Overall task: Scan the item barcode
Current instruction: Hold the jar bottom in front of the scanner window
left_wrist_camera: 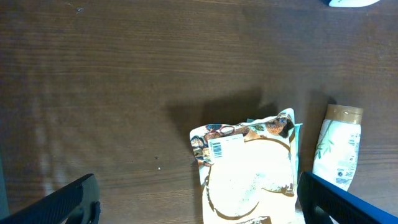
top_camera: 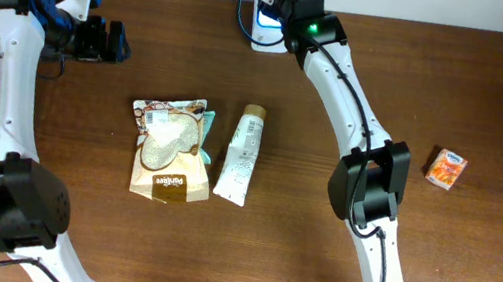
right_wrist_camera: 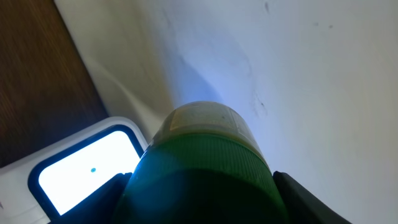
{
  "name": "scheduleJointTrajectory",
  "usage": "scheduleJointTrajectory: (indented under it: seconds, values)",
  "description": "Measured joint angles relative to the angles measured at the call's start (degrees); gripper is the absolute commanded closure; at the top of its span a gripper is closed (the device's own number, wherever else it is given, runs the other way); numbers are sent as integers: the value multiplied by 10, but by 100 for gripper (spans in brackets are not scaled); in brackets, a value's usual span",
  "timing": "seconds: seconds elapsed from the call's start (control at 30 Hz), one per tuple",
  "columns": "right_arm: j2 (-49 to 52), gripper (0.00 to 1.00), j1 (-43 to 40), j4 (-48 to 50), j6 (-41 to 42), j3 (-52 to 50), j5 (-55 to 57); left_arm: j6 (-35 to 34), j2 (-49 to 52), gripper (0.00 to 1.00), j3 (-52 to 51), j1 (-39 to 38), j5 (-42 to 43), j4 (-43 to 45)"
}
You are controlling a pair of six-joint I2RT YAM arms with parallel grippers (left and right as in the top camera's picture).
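item: green container (right_wrist_camera: 199, 155), round body with a paler end. It's up off the table at the far edge, right next to the white wall (right_wrist_camera: 292, 56). Can't read any label or barcode on it from my wrist cam, too close and blurry.

right claw (right_wrist_camera: 205, 190): clamped on the green container, with a dark finger hugging each side of it. Arm's stretched way out to the back of the table.

scanner (right_wrist_camera: 87, 168): white housing with a window glowing blue-white. It sits on the table below and just to one side of the container. Not touching it as far as I can tell.

left claw (left_wrist_camera: 202, 205): wide open, nothing in it, hanging over the left side of the table with both fingertips poking in at the bottom corners of the wrist view.

pouch (top_camera: 167, 148): lying flat mid-table. Pale window on the front, and a small barcode sticker near its top corner shows in the left wrist view.

tube (top_camera: 241, 155): white with a tan cap, flat, just beside the pouch on its right, cap pointing to the far edge.

orange box (top_camera: 446, 169): small, off on its own on the right, well apart from the rest.

table (top_camera: 312, 272): dark brown wood.
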Motion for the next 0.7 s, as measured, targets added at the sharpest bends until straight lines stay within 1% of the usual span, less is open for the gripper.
scheduleJointTrajectory:
  seconds: [0.33, 0.57, 0.63, 0.7]
  values:
    - [0, 44, -1, -11, -1, 0, -10, 0, 0, 1, 0, 0, 0, 0]
    - [-18, 42, -2, -37, 78, -2, -44, 0, 0, 1, 0, 0, 0, 0]
    - [-40, 43, -3, -59, 117, -2, -47, 0, 0, 1, 0, 0, 0, 0]
    - [-75, 43, -4, -111, 156, -2, -49, 0, 0, 1, 0, 0, 0, 0]
